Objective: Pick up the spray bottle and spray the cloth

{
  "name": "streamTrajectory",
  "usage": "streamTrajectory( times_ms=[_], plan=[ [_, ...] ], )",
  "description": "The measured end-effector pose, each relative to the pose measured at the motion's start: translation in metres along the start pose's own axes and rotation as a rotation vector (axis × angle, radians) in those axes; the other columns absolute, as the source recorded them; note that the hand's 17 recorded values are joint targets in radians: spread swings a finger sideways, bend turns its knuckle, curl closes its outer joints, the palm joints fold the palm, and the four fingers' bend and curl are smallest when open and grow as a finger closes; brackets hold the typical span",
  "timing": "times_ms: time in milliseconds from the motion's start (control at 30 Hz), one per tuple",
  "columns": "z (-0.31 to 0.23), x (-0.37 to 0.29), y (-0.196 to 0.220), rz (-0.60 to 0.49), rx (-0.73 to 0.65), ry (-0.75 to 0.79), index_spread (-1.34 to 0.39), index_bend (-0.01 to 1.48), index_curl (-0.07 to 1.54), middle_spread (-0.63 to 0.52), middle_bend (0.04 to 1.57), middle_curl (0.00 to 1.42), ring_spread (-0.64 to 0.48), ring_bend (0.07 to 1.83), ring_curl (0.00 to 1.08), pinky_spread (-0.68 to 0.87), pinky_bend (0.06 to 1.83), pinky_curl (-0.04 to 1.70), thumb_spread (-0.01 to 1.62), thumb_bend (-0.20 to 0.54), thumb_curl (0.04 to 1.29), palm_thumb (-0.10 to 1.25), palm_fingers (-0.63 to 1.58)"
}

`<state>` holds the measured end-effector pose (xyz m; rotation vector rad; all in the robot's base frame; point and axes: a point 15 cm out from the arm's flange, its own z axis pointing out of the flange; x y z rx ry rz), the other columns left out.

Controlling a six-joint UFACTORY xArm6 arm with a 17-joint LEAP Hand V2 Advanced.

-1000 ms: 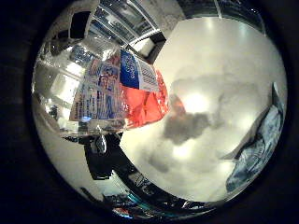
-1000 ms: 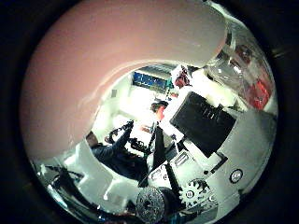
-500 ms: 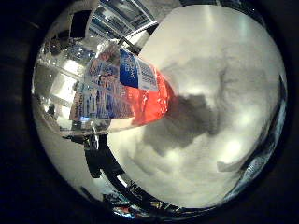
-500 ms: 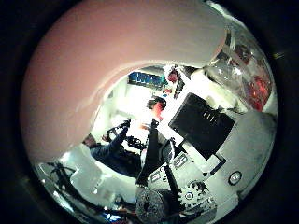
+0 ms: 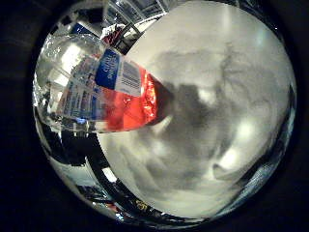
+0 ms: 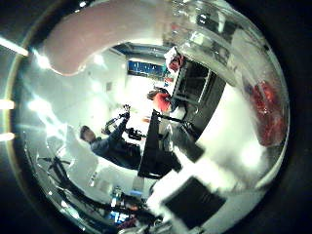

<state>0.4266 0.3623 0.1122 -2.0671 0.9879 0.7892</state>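
The spray bottle (image 5: 106, 87) is clear, with red liquid in its lower part and a blue and white label. It fills one side of the little finger side palm view, close to the palm, and hangs above a white tabletop, where it casts a shadow (image 5: 198, 97). The thumb side palm view shows the bottle's clear wall and red liquid (image 6: 263, 112), with a broad pink part (image 6: 97, 34) arching close to the camera. A blurred white and black part of my hand (image 6: 195, 190) lies against the bottle. My hand is shut on the bottle.
The white tabletop is bare under the hand. Beyond the table edge there are shelves and room clutter (image 5: 126, 14). The thumb side palm view looks out into the room, with a dark stand (image 6: 151, 146) and ceiling lights.
Both views have swung with the hand. The bottle now looks larger and more tilted. The blue-grey cloth on the table has slid almost out of the little finger side view.
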Motion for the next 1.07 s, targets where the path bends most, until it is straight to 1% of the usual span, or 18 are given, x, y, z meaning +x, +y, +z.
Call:
streamTrajectory(
  times_ms=[67,200,300,467,600,733,1067],
  plan=[
    [-0.001,0.000,0.002,-0.006,-0.008,0.005,-0.44,0.17,0.36,-0.03,0.33,0.30,-0.01,0.55,0.27,0.30,0.53,0.60,1.02,-0.032,0.35,0.61,-0.06],
    [-0.006,0.001,0.003,-0.016,-0.013,0.014,-0.44,0.16,0.33,-0.02,0.26,0.29,0.02,0.47,0.25,0.36,0.47,0.52,1.00,-0.029,0.33,0.59,-0.03],
    [-0.019,0.005,0.001,-0.031,-0.005,0.050,-0.43,0.15,0.30,-0.01,0.22,0.30,0.03,0.44,0.24,0.38,0.46,0.48,1.00,-0.028,0.32,0.58,-0.01],
    [-0.057,0.021,0.007,-0.045,0.008,0.128,-0.43,0.16,0.28,0.00,0.19,0.30,0.05,0.40,0.24,0.38,0.46,0.42,0.99,-0.028,0.31,0.58,0.02],
    [-0.089,0.031,0.010,-0.056,0.026,0.190,-0.44,0.17,0.29,-0.01,0.19,0.30,0.04,0.39,0.24,0.38,0.45,0.40,0.99,-0.027,0.31,0.57,0.05],
    [-0.123,0.040,0.032,-0.038,0.041,0.239,-0.44,0.17,0.29,-0.01,0.19,0.30,0.03,0.38,0.24,0.38,0.43,0.37,0.99,-0.026,0.30,0.58,0.08],
    [-0.186,0.040,0.107,-0.019,-0.020,0.370,-0.44,0.19,0.31,-0.02,0.18,0.29,0.05,0.32,0.24,0.38,0.40,0.34,1.00,-0.026,0.30,0.58,0.13]
  ],
)
